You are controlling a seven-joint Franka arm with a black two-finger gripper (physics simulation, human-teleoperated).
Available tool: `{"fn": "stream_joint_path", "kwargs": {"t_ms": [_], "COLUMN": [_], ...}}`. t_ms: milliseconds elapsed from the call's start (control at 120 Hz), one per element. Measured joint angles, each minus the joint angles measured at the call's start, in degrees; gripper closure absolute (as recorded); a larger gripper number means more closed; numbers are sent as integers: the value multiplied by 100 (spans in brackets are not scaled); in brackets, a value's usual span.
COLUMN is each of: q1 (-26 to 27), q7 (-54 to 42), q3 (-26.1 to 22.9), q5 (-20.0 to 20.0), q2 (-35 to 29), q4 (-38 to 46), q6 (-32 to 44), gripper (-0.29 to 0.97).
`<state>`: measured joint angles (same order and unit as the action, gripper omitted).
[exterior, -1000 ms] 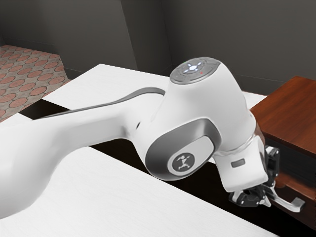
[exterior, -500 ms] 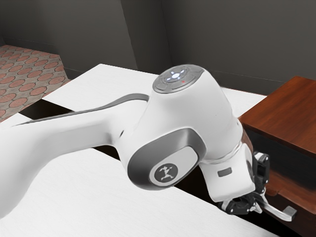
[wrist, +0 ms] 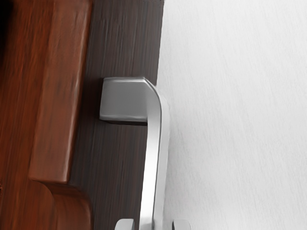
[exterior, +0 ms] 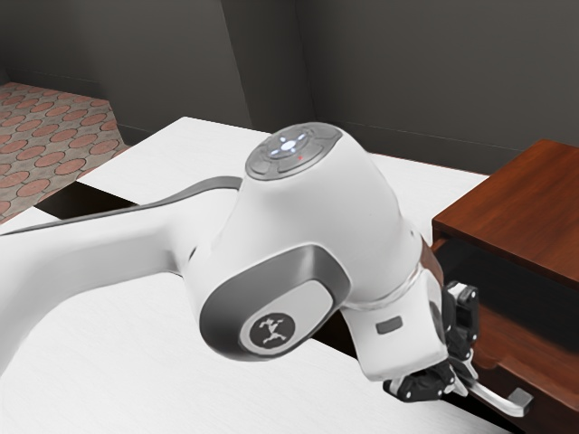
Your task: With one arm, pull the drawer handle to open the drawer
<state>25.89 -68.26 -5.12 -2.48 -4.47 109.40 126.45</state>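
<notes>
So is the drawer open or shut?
Open a bit: the drawer sticks out past the cabinet top, and the gripper grips its handle.

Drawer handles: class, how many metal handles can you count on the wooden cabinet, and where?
1. The silver handle is on the drawer front at the exterior view's lower right, at the gripper. The arm covers part of the cabinet, so more may be hidden.

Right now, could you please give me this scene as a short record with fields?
gripper: shut on the drawer handle
drawer handle: silver bar mounted on a dark front
drawer: partly out of the cabinet
arm: white, reaching in from the exterior view's left
table: white
</notes>
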Motion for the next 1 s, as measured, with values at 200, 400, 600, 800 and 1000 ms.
{"fn": "stream_joint_path", "kwargs": {"t_ms": [200, 400, 600, 800, 1000], "q1": [14, 15, 6, 0, -492], "q7": [59, 113, 174, 247, 330], "q3": [-58, -57, -103, -220, -230], "q5": [3, 5, 6, 6, -14], "q2": [-184, -379, -588, -918, -1666], "q4": [167, 360, 584, 714, 549], "q6": [26, 37, 42, 16, -643], "gripper": [68, 69, 68, 67, 30]}}
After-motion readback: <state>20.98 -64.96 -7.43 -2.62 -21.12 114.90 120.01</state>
